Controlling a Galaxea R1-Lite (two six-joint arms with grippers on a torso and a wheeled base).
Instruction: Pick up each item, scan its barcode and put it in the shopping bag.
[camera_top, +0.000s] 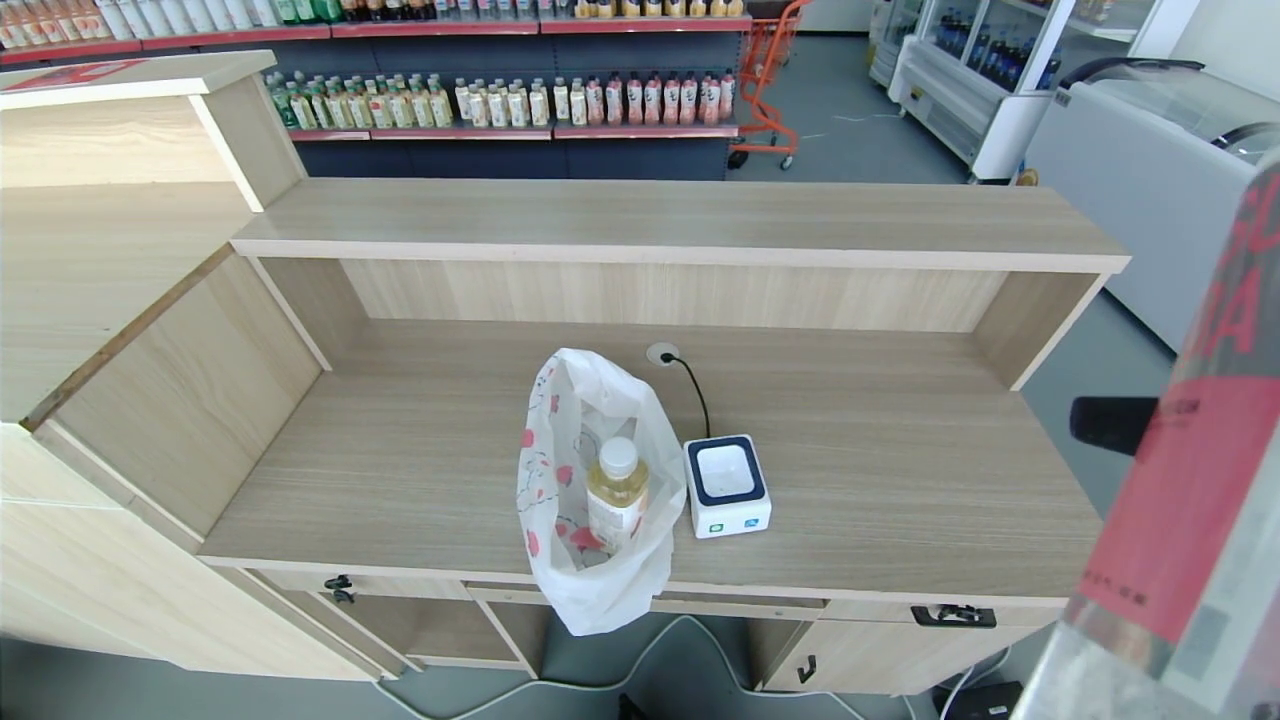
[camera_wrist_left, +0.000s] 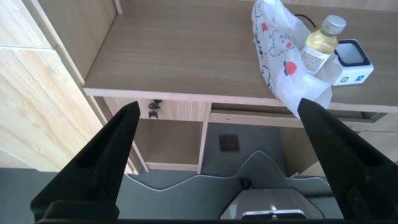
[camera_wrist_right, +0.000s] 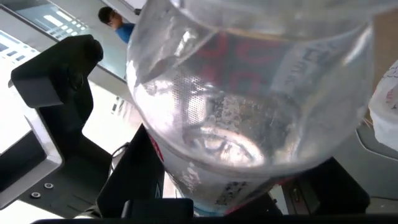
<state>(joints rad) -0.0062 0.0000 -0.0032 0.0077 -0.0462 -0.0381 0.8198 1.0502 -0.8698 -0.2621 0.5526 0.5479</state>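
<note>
The right gripper (camera_wrist_right: 208, 127) has its black fingers (camera_wrist_right: 62, 81) closed on either side of a clear plastic bottle with a red label (camera_wrist_right: 249, 93), whose rounded base faces the wrist camera. In the head view this bottle (camera_top: 1200, 480) is held in the air off the right end of the light wooden counter (camera_top: 900, 450), close to the camera and well apart from the things on the counter.

The left gripper (camera_wrist_left: 219, 109) has its two black fingers (camera_wrist_left: 106, 162) spread wide with nothing between them. It hangs on the robot's side of the counter's front edge.

A white plastic shopping bag with red prints (camera_top: 560, 470) stands open at the counter's front edge, its bottom drooping over it. Upright inside it is a bottle of yellowish drink with a white cap (camera_top: 617, 495). Just beside the bag, on its right, sits a small white square barcode scanner with a dark-rimmed window (camera_top: 727, 485). Its black cable (camera_top: 693, 390) runs back to a round hole in the counter.
</note>
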